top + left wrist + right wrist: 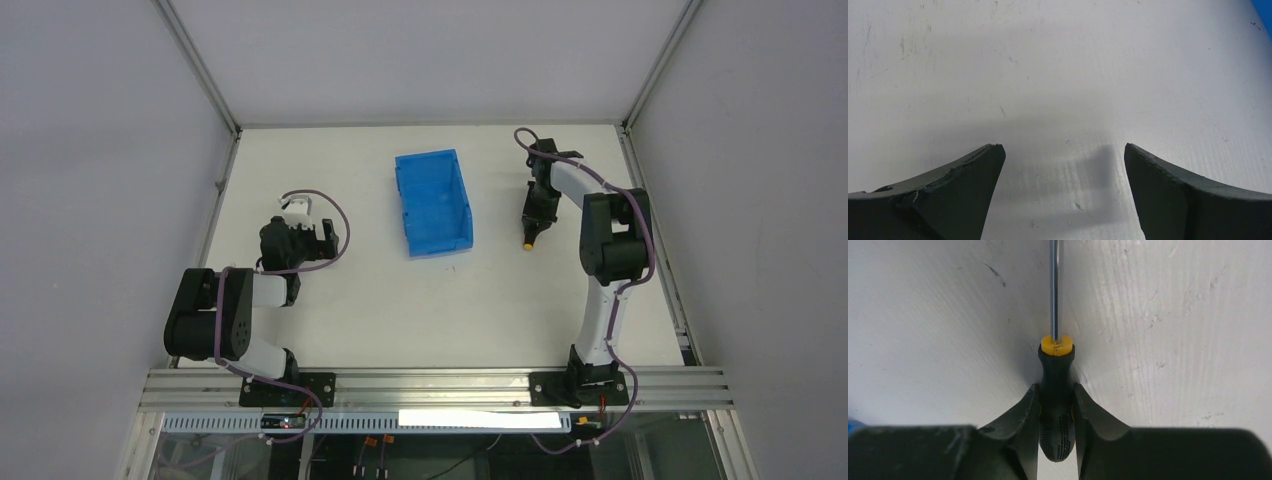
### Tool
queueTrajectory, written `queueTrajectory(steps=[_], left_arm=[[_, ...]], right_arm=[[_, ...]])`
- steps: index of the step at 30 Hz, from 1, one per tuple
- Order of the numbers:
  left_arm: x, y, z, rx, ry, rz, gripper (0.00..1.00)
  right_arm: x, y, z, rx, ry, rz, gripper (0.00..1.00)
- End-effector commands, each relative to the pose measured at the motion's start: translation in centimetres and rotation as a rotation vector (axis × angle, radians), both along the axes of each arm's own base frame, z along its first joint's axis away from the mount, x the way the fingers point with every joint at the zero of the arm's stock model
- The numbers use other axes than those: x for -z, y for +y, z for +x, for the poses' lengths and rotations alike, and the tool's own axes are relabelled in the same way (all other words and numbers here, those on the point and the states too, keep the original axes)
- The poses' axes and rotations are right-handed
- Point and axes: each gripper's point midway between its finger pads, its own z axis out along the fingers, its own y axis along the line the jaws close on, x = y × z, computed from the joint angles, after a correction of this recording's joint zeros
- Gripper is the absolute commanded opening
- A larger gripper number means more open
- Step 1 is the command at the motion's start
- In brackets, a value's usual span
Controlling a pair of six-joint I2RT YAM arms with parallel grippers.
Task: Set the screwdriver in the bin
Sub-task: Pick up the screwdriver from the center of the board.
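Your right gripper (1056,392) is pinched onto the screwdriver (1056,367), one finger on each side of the black handle, just behind the orange collar. The thin metal shaft runs straight out past the fingertips, and the handle butt sits back between the fingers. You can't tell if the tool touches the table (400,310) or is just off it; the wrist view only shows scuffed white surface right behind it, with the shadow close.

Location: the right part of the table, nearer the far edge than the near one, with the handle butt toward the near edge. The bin (433,203) is to its left and apart, with only bare table between them. The bin sits about mid-width, toward the far edge, slightly skewed to the table edges. The top view shows only the bin's own blue floor and walls inside. Which end is the low one can't be told.

Your left gripper (1063,147) is spread wide, fingers well apart, over bare scratched table toward the left edge. Its wrist view catches a sliver of the blue bin in the top-right corner. The left arm (215,315) is folded up by the near-left corner, well apart from the bin. The right arm (610,240) rises along the right edge and bends in from the far-right corner.
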Motion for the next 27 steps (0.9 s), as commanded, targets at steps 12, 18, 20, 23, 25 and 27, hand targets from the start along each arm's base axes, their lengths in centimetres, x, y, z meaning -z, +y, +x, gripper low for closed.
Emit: queueTrajectory(steps=[12, 18, 20, 23, 25, 27], left_arm=[[-1.7, 0.3, 1.0, -0.006, -0.059, -0.012, 0.99], [-1.7, 0.3, 1.0, -0.007, -0.059, -0.012, 0.99], [-1.7, 0.4, 1.0, -0.008, -0.060, -0.012, 0.99], [-1.7, 0.4, 1.0, -0.009, -0.059, -0.012, 0.99], [-1.7, 0.3, 1.0, -0.007, -0.060, -0.011, 0.99], [-1.7, 0.3, 1.0, -0.007, -0.058, -0.012, 0.99]], right_arm=[[-5.6, 0.6, -0.9, -0.128, -0.016, -0.031, 0.00], [-9.2, 0.5, -1.8, -0.171, -0.007, -0.033, 0.00], [-10.5, 0.2, -1.9, -0.196, -0.004, -0.046, 0.00], [-12.4, -0.3, -1.7, -0.233, -0.002, -0.074, 0.00], [-13.8, -0.3, -1.2, -0.251, -0.013, -0.081, 0.00], [-14.7, -0.4, -1.2, -0.262, -0.002, -0.085, 0.00]])
